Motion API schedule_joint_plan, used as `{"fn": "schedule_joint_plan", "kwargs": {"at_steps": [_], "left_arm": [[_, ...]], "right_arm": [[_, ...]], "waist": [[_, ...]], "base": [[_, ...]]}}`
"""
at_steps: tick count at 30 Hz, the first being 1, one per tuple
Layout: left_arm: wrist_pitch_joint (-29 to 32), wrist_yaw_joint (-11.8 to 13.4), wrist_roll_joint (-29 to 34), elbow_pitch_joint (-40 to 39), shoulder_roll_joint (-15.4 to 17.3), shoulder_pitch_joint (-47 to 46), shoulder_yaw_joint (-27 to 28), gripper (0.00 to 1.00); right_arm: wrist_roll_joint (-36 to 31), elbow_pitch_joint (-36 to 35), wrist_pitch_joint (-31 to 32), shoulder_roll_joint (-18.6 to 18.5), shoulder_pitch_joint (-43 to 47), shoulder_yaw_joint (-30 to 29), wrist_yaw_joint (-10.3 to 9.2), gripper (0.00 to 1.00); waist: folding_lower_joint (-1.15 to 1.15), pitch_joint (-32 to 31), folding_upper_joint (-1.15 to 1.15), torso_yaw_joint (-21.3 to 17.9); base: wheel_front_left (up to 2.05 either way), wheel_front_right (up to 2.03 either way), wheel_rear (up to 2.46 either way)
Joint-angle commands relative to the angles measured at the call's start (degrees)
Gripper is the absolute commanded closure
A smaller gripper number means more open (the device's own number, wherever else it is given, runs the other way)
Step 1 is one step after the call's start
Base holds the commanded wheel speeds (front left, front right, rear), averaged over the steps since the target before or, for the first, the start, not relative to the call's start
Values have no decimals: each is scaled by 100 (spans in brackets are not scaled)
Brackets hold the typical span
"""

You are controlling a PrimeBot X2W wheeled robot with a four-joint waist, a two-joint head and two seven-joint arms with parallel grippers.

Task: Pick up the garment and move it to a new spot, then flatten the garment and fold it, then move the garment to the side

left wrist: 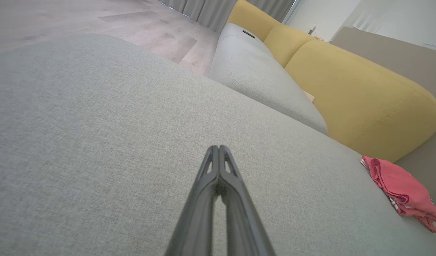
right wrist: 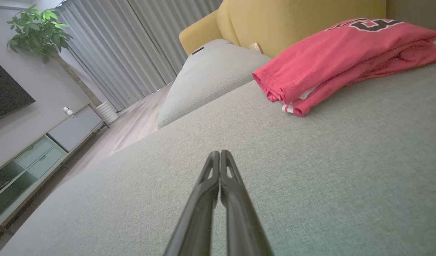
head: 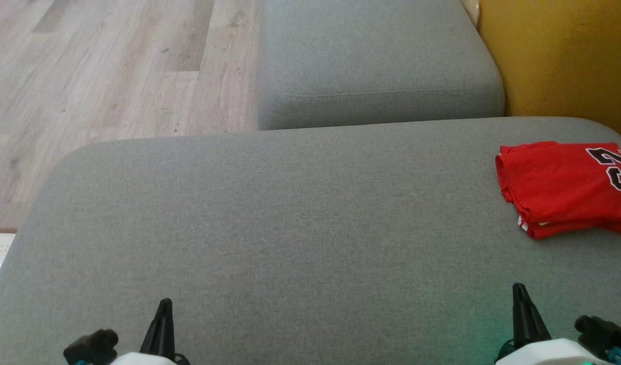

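Head view: the folded red garment (head: 563,187) lies on the grey sofa (head: 290,228), ahead and to the right of the right hand (head: 518,289), well apart. The right hand and left hand (head: 163,304) are clenched, empty. The move to the side looks done; the next move calls only for keeping clear.

Soft, even daylight; faint shadows. Wrist views bowed at edges. Head view grainy; green tint on grey fabric seat (head: 290,228), near edge.
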Motion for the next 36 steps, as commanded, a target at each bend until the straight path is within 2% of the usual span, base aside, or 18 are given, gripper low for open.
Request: {"fn": "schedule_joint_plan", "kwargs": {"at_steps": [1, 36], "left_arm": [[39, -43, -192, -172, -1, -357, 116, 100], [616, -294, -2478, -69, -4, -876, 575, 100]], "right_arm": [[210, -223, 47, -15, -367, -18, 15, 100], [2578, -405, 628, -23, -739, -234, 26, 100]], "waist": [[0, 17, 0, -7], [0, 334, 0, -118]], "base": [[0, 0, 0], [0, 0, 0]]}}
